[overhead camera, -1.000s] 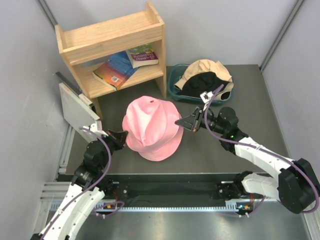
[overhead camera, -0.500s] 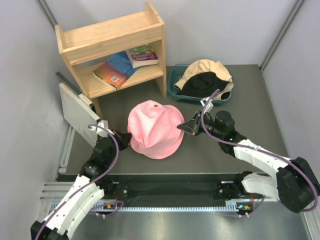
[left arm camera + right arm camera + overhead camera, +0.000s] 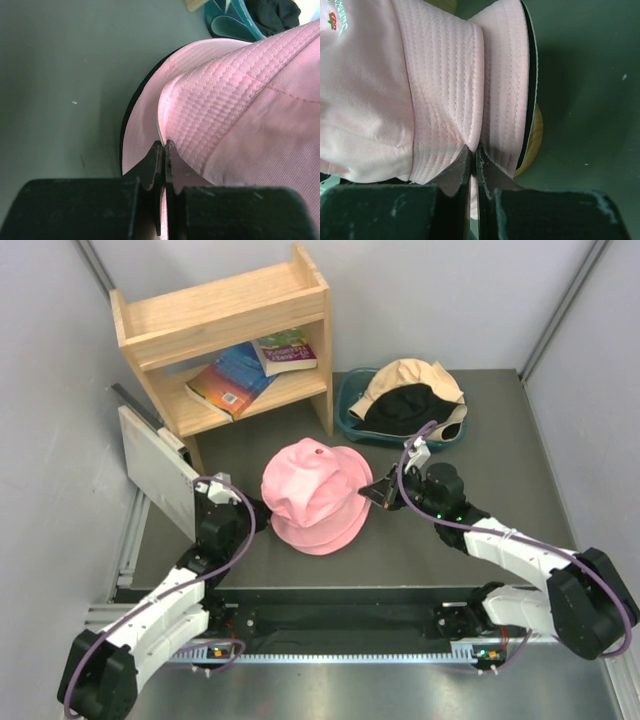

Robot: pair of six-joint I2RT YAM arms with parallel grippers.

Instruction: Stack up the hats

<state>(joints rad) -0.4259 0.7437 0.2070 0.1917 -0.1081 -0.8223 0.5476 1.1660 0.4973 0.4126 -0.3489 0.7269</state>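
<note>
A pink bucket hat (image 3: 312, 490) hangs at the middle of the dark mat, held by its brim on both sides. My left gripper (image 3: 262, 516) is shut on the left brim, which shows in the left wrist view (image 3: 164, 146). My right gripper (image 3: 376, 492) is shut on the right brim, which shows in the right wrist view (image 3: 473, 149). The brim folds up at each grip. A second pink brim (image 3: 322, 536) lies flat beneath it. A tan rounded edge of the wooden stand (image 3: 536, 135) peeks out under that brim. A tan hat (image 3: 412, 378) and a black hat (image 3: 403, 406) lie in the teal tub (image 3: 347, 412).
A wooden shelf (image 3: 225, 335) with books (image 3: 235, 375) stands at the back left. A grey flat panel (image 3: 155, 468) leans at the left wall. Grey walls close in both sides. The arm bases sit on the rail at the near edge.
Both grippers have moved down with the pink hat. The hat has bunched narrower and shifted slightly right, over the lower brim.
</note>
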